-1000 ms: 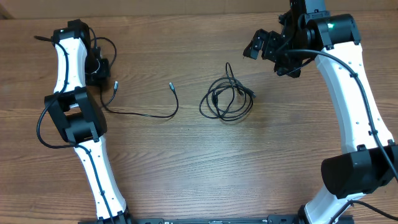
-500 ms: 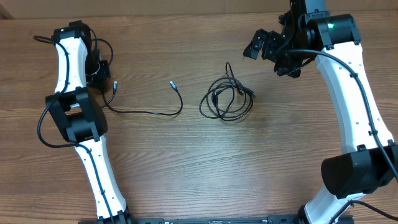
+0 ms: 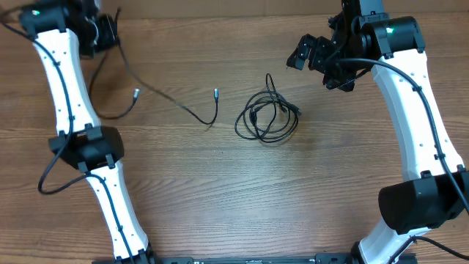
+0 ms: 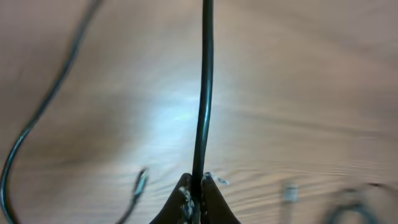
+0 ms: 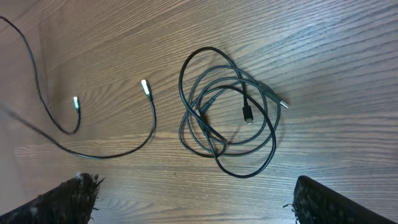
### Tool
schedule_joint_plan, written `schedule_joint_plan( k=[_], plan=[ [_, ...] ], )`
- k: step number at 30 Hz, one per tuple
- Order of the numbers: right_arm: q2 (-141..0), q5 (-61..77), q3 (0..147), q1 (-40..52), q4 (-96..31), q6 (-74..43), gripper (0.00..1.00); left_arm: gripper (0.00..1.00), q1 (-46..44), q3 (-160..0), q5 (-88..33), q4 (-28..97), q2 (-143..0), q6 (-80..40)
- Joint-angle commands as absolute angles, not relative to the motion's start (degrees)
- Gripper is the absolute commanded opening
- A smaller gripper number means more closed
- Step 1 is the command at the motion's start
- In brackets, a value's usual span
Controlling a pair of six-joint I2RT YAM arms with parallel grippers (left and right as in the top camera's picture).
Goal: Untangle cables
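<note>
Since the earlier frames, the left arm (image 3: 69, 88) has swung from beside the table's left edge to its far left corner. It has drawn the loose cable (image 3: 179, 107) with it, so that this strand now slants across the wood rather than lying in a shallow curve. The knotted coil (image 3: 267, 115) and the right arm (image 3: 418, 110) keep their former places.

Nearest the robot's bases, the wooden table (image 3: 220, 191) is bare. At mid-table, the knotted coil lies flat as several overlapping loops of thin black cord. In the right wrist view the knotted coil (image 5: 227, 113) shows one silver tip and one dark plug inside its loops.

Just left of it, but apart from it, one silver plug tip (image 3: 215, 93) of the loose cable stands at the end of a small hook. A second silver tip (image 3: 135, 92) lies farther left. The right wrist view shows the loose cable (image 5: 112, 154) clear of the coil.

Farther back, the right gripper (image 3: 302, 55) hovers beyond the coil with its jaws spread wide, grasping nothing; the right gripper (image 5: 198, 199) frames the coil from above. At the far left corner, the left gripper (image 3: 110, 31) is clenched on the loose cable. The left wrist view confirms this: the left gripper (image 4: 198, 199) pinches the loose cable (image 4: 204, 93), which rises straight from the fingertips.
</note>
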State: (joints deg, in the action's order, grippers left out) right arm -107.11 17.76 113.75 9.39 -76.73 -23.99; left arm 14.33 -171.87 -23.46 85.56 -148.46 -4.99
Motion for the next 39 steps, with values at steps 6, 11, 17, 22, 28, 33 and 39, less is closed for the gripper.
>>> schedule_joint_plan(
  k=[6,11,17,22,28,33,39],
  plan=[
    [-106.76,17.65,113.58,9.26,-76.55,-23.73,1.0,0.04,15.27,-180.02,-60.82,75.5,-141.93,-16.69],
    [-106.76,17.65,113.58,9.26,-76.55,-23.7,1.0,0.04,15.51,-180.07,-74.24,59.94,-141.82,-29.3],
    [-106.76,17.67,113.58,9.26,-76.55,-23.73,1.0,0.04,15.0,-180.05,-76.27,54.19,-141.84,-31.48],
    [-106.76,17.67,113.58,9.26,-76.55,-23.73,1.0,0.04,14.06,-179.85,-63.68,68.62,-141.86,-20.01],
    [-106.76,17.67,113.58,9.26,-76.55,-23.7,1.0,0.25,10.79,-179.43,-15.05,90.35,-142.19,-16.21],
    [-106.76,17.67,113.58,9.26,-76.55,-23.73,1.0,0.61,7.25,-174.84,-4.03,94.37,-142.23,-12.58],
    [-106.76,17.67,113.58,9.26,-76.55,-23.73,1.0,1.0,4.84,-163.06,-2.85,90.26,-142.23,-14.72]
  ],
)
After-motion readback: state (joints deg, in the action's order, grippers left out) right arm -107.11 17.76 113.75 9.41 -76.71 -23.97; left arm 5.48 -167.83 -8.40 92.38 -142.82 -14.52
